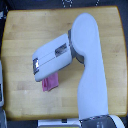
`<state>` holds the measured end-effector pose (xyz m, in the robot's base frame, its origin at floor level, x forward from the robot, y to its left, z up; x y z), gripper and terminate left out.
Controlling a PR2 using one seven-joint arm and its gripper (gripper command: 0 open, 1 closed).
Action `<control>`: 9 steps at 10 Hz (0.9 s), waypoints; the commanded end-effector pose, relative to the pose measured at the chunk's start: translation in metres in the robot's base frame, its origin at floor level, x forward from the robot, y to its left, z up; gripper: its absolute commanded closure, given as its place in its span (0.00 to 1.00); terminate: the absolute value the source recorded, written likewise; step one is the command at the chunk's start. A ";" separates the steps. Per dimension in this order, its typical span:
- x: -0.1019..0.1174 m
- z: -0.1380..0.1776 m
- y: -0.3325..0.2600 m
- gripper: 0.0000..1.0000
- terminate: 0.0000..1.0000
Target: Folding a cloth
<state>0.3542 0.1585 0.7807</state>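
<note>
Wooden boards make up the table point(20, 30), which is seen from above and fills nearly the whole exterior view. Near the middle of the table, slightly toward the bottom edge of the view, the cloth point(50, 83) is found; only a small pink part of it is seen, because the white arm point(87, 65) lies over the rest. The gripper point(36, 65) is thought to be at the end of the arm nearest the exterior view's left, just above the cloth, but its fingers are not made out, so whether it is released or clenched cannot be told.

The cloth is judged to be thin, light and soft, so it will bend and wrinkle easily and may slide on smooth wood. A corner or the hem is probably the best place to be taken hold of. The shape of the cloth, and any fold in it, is hidden by the arm and blurred.
</note>
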 end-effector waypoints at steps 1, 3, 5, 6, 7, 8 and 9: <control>0.005 -0.006 0.009 0.00 0.00; 0.006 -0.005 0.005 0.00 0.00; 0.006 -0.003 0.002 0.00 0.00; 0.005 -0.002 -0.001 0.00 0.00; 0.005 -0.001 -0.004 0.00 0.00; 0.005 -0.001 -0.007 0.00 0.00; 0.005 0.000 -0.009 0.00 0.00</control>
<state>0.3570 0.1622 0.7770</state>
